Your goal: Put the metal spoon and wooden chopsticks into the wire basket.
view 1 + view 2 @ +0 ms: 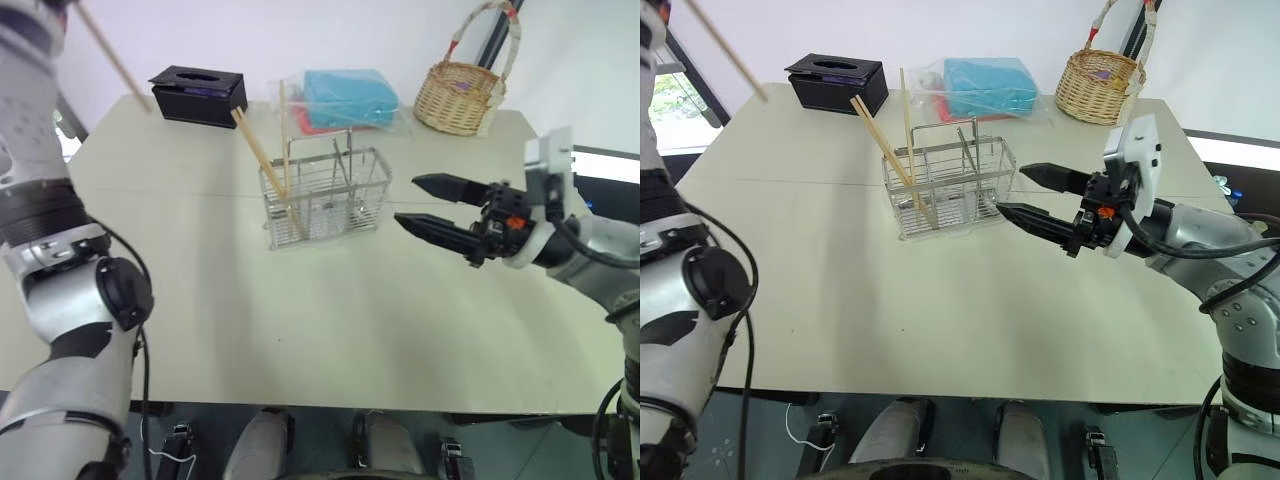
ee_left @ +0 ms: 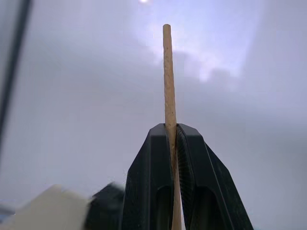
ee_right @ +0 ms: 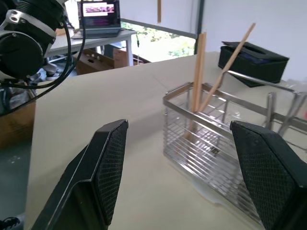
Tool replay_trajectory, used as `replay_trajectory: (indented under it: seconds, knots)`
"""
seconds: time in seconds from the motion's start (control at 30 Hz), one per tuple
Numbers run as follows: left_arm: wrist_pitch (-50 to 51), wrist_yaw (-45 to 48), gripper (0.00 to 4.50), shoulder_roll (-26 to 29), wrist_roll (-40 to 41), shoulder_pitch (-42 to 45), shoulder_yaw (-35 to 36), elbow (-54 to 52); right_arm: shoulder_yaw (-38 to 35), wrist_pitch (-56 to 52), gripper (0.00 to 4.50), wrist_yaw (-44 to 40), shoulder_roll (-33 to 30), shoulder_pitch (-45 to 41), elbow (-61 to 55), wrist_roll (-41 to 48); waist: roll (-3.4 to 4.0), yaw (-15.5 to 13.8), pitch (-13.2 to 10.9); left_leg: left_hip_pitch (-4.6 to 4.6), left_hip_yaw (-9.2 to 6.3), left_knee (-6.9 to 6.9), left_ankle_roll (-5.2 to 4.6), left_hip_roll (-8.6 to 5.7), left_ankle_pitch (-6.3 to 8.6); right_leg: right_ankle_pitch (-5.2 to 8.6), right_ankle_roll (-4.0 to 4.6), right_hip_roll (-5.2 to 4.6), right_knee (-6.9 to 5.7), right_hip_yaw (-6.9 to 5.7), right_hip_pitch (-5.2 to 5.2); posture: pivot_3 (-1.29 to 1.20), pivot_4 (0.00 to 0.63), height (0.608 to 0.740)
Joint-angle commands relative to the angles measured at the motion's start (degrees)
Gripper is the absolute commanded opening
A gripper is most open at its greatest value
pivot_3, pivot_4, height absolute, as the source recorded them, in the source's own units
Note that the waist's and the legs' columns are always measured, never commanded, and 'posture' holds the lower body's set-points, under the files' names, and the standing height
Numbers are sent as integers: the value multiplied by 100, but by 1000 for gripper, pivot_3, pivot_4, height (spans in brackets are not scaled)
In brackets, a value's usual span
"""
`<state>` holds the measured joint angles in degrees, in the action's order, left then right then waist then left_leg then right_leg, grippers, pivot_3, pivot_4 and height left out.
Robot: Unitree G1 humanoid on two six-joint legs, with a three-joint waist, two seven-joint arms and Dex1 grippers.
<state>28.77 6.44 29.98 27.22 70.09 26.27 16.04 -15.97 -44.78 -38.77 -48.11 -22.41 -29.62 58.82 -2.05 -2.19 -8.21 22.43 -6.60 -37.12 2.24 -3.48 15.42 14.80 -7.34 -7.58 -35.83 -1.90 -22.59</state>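
While our left gripper (image 2: 171, 143) pinches one chopstick (image 2: 168, 81) high over table's (image 1: 330, 330) far-left edge, others lean in wire basket (image 1: 325, 195) mid-table; right gripper (image 1: 425, 205) wide, empty, just beside basket, bare tabletop nearer us.

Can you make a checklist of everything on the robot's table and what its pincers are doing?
Surface: pale table, mostly bare in front.
Job's things: wire basket near the middle, chopsticks leaning in its left end; one more chopstick in the air. Spoon: cannot tell.
Clutter: black tissue box, bagged blue cloth, wicker basket along the far edge.
Pincers: left pincer shut on the chopstick; right pincer open, empty, beside the wire basket.
Cables: black cable along the left arm.
Surroundings: laptop on a desk.
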Motion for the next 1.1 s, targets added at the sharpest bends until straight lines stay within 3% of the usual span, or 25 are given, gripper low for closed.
replay_trajectory:
  seconds: [0.03,0.23,0.4,0.7,0.83,1.03,1.1]
  knots:
    - [191,329,16,-317,70,-206,-613,-594,-186,25,3517,55,-31,-6,-109,75,2,3,-1,0,0,2,0,0,0,0,0,3,-1,0,-1,0,150,661]
    - [269,540,16,-1012,85,-591,-1147,-864,-256,28,3517,197,13,167,-226,84,2,28,-6,-2,1,-5,-2,4,-2,0,1,12,-8,4,-3,0,150,661]
    - [-214,776,16,-1444,-370,-1169,-1801,-893,-408,39,3517,253,-16,266,-251,126,8,1,-5,-2,2,0,-3,12,-1,0,2,21,-6,5,-4,0,150,661]
    - [-590,696,16,-2015,-510,-1636,-1823,-772,-491,39,3517,374,-3,341,-299,165,6,-2,-6,2,1,-2,-4,11,-1,-1,3,20,3,5,-2,0,150,661]
    - [-574,692,1450,-2059,-401,-1622,-1688,-727,-511,46,3517,384,-25,354,-270,178,6,-5,-6,2,1,-3,-5,11,-1,-1,3,21,4,4,-1,0,150,661]
    - [-482,682,4478,-2011,-203,-1592,-1463,-881,-470,50,3517,369,-16,314,-198,137,6,-4,-6,2,1,-3,-5,11,-1,-1,3,22,5,4,0,0,150,661]
    - [-480,697,4478,-1911,-231,-1586,-1453,-992,-441,50,3517,364,-13,278,-177,126,6,-4,-6,2,1,-3,-5,11,0,-1,3,22,5,4,0,0,150,661]
